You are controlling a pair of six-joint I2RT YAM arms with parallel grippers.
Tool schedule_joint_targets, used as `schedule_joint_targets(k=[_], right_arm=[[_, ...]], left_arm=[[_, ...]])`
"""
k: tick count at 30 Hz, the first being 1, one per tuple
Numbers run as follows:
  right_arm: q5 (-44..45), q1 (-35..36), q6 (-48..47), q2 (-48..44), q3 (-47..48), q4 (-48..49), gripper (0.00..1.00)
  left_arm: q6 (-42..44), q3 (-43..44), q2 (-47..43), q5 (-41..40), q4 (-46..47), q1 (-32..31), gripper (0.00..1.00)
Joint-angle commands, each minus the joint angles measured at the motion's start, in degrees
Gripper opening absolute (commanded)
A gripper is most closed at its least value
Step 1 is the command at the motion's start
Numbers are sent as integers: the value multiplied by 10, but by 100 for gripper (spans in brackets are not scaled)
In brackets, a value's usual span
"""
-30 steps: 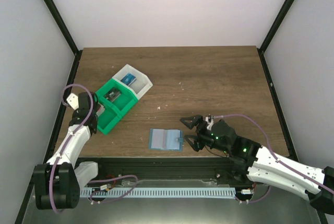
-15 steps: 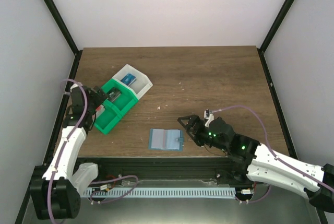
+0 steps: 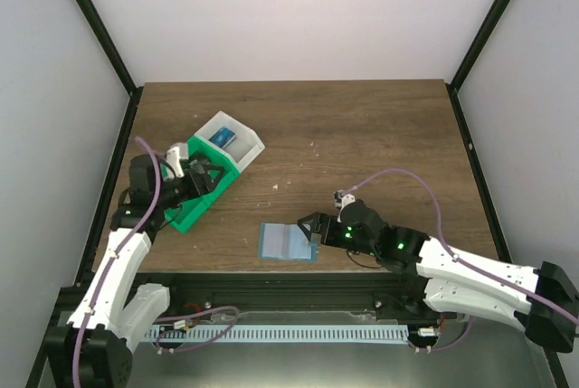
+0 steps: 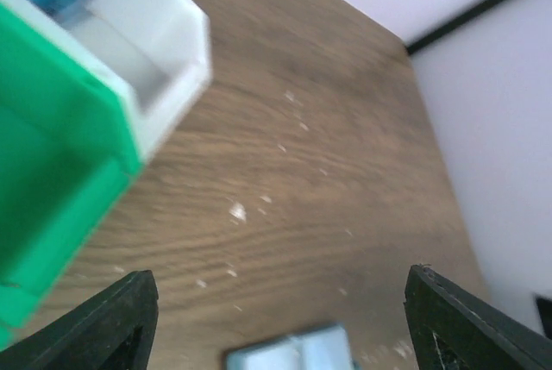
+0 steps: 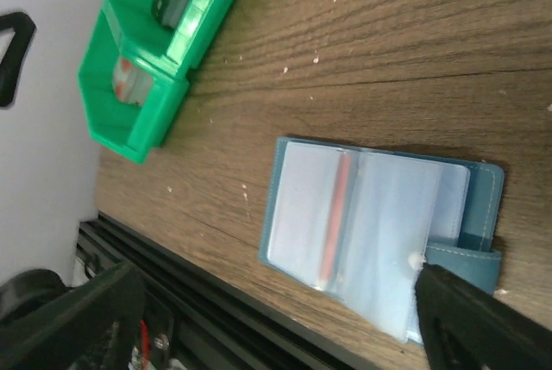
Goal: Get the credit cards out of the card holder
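The card holder (image 3: pixel 288 241) lies open and flat near the table's front edge, its clear pockets facing up (image 5: pixel 371 215). A thin red strip (image 5: pixel 335 210) shows at its fold, likely a credit card's edge. A pale card with a red spot (image 5: pixel 125 85) lies in the green tray's end compartment. My right gripper (image 3: pixel 308 230) is open just right of the holder; in the right wrist view (image 5: pixel 276 271) one fingertip (image 5: pixel 483 318) sits at the holder's strap corner. My left gripper (image 3: pixel 210 175) hangs open over the tray; in its own blurred view (image 4: pixel 278 277) the holder (image 4: pixel 293 354) shows at the bottom edge.
A green-and-white compartment tray (image 3: pixel 185 216) stands at the left, angled, with a blue item (image 3: pixel 222 137) in its white end. The black frame rail (image 5: pixel 216 301) runs just below the table's front edge, close to the holder.
The left arm swung from the tray's left side to above it, and its jaws opened. My right gripper turned at the holder's right edge.
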Motion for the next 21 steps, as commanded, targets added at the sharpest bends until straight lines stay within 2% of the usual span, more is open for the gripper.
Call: schedule_joint_targets(k=[1,5,10,13,21], right_arm=[[-29,-1,-66,36,32,9,81],[-57,-1,-74,80,40,34,55],[-104,-1,-76,128,38,93,38],[-116,-1,-69,160,45,109,34],[-137,-1,-56,266,88,127,33]], left_arm=[[-35,-31,-4,81,36,-53,78],[-98,-86,-9,99,102,-102,74],[-145,-146,-18,102,179,-160,72],[-164,-173,-17,111,212,-171,71],[-219,-244,-17,143,311,-177,68]])
